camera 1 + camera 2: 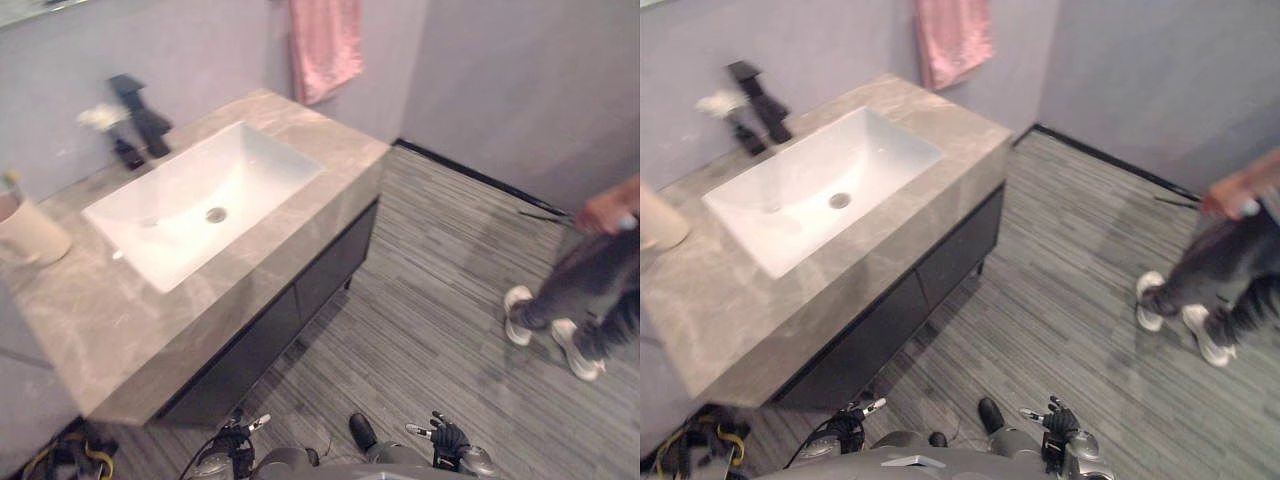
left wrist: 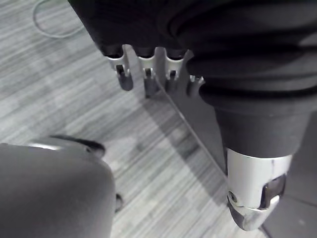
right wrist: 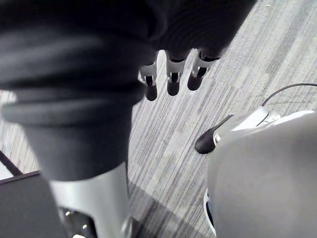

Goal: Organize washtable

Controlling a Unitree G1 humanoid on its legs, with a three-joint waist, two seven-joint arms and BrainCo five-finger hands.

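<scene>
Marble table [image 1: 130,320] bearing a beige cup [image 1: 30,232] stands ahead; left robot hand [image 1: 238,437] and right robot hand [image 1: 447,437] hang empty, fingers loosely spread, so stepping closer first seems wise.

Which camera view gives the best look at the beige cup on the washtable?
The left eye view: the beige cup stands nearly whole on the countertop, left of the sink. The right eye view keeps just a slice of the cup at the picture's edge. Both wrist views face the striped floor.
</scene>
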